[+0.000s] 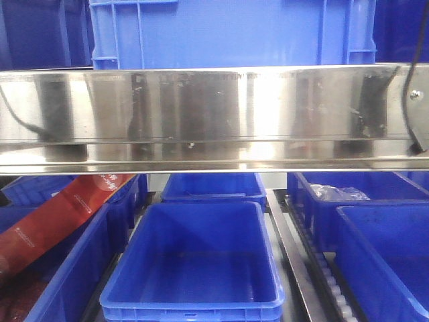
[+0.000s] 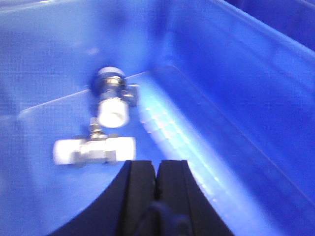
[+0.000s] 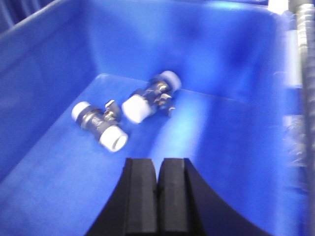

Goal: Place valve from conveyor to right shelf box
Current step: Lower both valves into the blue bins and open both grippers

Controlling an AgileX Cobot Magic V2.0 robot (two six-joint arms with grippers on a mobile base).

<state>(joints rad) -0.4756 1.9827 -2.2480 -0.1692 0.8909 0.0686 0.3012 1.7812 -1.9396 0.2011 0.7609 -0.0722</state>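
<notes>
Right wrist view: closed right pincer (image 3: 158, 184) over two unlabelled valves (image 3: 123, 118).

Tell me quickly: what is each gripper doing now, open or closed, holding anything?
Left gripper: closed, holding nothing, above two valves in a blue box.
Right gripper: closed, holding nothing, above two valves in a blue box.

Both wrist views blurred, soft focus; front view sharp, strong glare on steel rail (image 1: 214, 114); blue cast throughout.

A shiny steel shelf beam (image 1: 214, 117) spans rows of blue bins (image 1: 191, 268).
</notes>
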